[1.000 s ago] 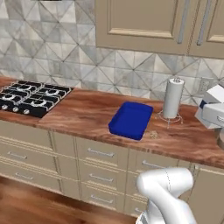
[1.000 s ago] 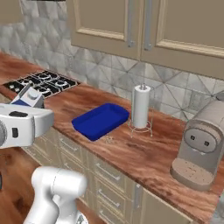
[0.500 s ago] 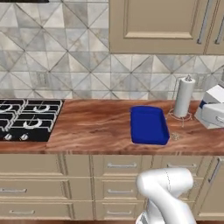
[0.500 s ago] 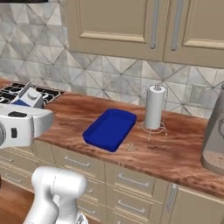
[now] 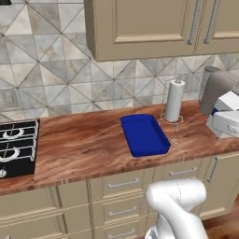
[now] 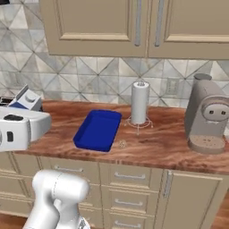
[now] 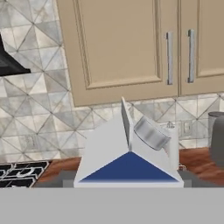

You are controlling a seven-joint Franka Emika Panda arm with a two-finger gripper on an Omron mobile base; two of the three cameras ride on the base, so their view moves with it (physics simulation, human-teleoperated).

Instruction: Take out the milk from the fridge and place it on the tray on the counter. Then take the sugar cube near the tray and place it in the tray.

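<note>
The milk (image 7: 129, 153), a small white gable-topped carton with a dark blue band, sits between my fingers; its round cap faces right. My gripper (image 6: 23, 115) is shut on the milk (image 6: 27, 99) and holds it out in front of me, on the near side of the tray. Seen from the left base view, the gripper (image 5: 225, 115) and milk (image 5: 228, 100) are at the right edge. The deep-blue tray (image 5: 144, 135) (image 6: 98, 129) lies on the counter (image 5: 79, 144). The sugar cube (image 5: 174, 142) (image 6: 122, 144) rests just beside the tray's near right corner. The fridge is out of view.
A paper-towel roll (image 5: 175, 99) (image 6: 139, 103) stands behind the tray's right side. A grey coffee machine (image 6: 208, 114) is farther right. The black stove (image 5: 16, 147) lies at the counter's left. Beige wall cabinets (image 7: 127, 43) hang above, drawers below.
The whole scene has shifted across both base views, so the base has moved along the counter. The tray now lies nearly straight ahead. The milk stays in my gripper.
</note>
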